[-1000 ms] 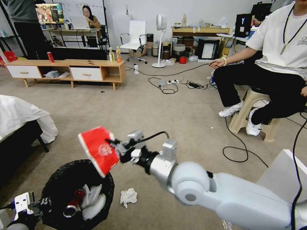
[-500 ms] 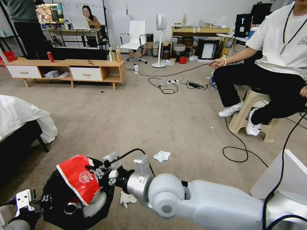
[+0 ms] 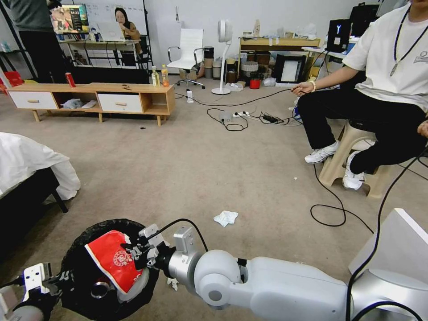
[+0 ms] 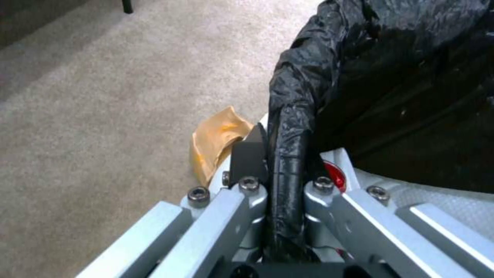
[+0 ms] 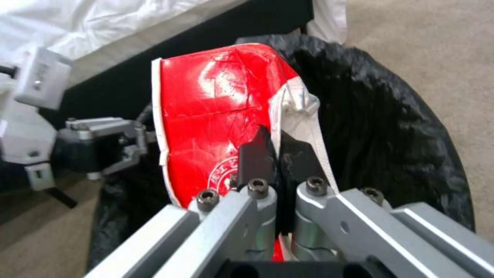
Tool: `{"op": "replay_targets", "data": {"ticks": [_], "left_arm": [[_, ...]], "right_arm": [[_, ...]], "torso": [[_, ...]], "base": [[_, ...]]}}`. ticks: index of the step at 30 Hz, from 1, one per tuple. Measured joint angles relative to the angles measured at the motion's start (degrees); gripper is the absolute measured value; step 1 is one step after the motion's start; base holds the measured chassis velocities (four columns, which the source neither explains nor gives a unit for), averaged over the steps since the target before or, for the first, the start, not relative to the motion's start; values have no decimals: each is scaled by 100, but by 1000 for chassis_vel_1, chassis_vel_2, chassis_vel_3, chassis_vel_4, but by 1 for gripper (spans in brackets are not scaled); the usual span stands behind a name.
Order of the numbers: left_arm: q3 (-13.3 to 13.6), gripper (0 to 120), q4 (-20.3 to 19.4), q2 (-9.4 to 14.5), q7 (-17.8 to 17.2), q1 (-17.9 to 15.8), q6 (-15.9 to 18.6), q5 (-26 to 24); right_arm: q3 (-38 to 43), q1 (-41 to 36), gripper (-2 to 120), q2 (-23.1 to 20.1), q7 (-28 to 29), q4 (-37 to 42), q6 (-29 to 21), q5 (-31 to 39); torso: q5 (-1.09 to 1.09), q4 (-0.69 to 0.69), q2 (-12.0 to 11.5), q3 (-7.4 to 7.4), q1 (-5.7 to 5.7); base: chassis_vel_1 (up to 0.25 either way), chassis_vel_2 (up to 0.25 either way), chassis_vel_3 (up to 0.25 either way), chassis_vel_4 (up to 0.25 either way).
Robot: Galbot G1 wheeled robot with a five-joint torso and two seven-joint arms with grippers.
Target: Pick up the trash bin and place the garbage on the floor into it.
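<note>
Change since earlier: right gripper (image 3: pixel 133 254) has come down and leftward with the red snack packet (image 3: pixel 113 263), from above the bin's far rim to inside the mouth of the trash bin (image 3: pixel 80 249); the bin itself sits where it was.
Right jaws: closed tight on one edge of the packet (image 5: pixel 216 112), the black pads pinching the foil so the flat sheet hangs out ahead of them, probably so that it drops clear once let go.
Packet position: tilted, its lower end already below the rim and over the litter inside, where a crushed red can (image 3: pixel 99 290) and white pieces lie.
Left jaws: left gripper (image 4: pixel 278 170) clamped on the bag-covered rim of the bin (image 4: pixel 391 77), one pad outside and one inside, which steadies the bin and keeps its mouth turned toward the right arm.
Bin: at the robot's lower left, beside the bed (image 3: pixel 26 178).
Step, as I judge it: packet is placed for release; opening is what remains.
Still on the floor: a white tissue (image 3: pixel 226 217) well clear of the bin, another scrap (image 3: pixel 173 282) just under the right wrist, and a brown paper bag (image 4: pixel 214 141) beside the bin's outer wall.
</note>
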Motion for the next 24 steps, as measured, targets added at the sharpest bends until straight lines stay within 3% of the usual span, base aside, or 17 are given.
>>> {"op": "replay_targets", "data": {"ticks": [12, 15, 16, 20, 24], "left_arm": [[76, 3, 53, -37, 16, -37, 0, 27], [91, 3, 73, -48, 21, -41, 0, 41], [94, 3, 88, -50, 28, -42, 0, 45], [94, 3, 105, -49, 30, -47, 0, 48], [92, 3, 145, -53, 32, -74, 0, 56]], "right_arm": [[-29, -270, 0, -45, -20, -184, -1, -297], [-33, -305, 6, 4, -19, -211, 0, -334], [-35, -335, 14, 28, -19, -219, 8, -358], [-35, -345, 24, 28, -18, -219, 12, -370], [-35, -308, 42, -5, -18, -178, 27, -389]], "torso": [[0, -1, 0, 0, 0], [0, 0, 0, 0, 0], [0, 0, 0, 0, 0], [1, 0, 0, 0, 0], [0, 0, 0, 0, 0]], "base": [[0, 0, 0, 0], [0, 0, 0, 0], [0, 0, 0, 0], [0, 0, 0, 0], [0, 0, 0, 0]]}}
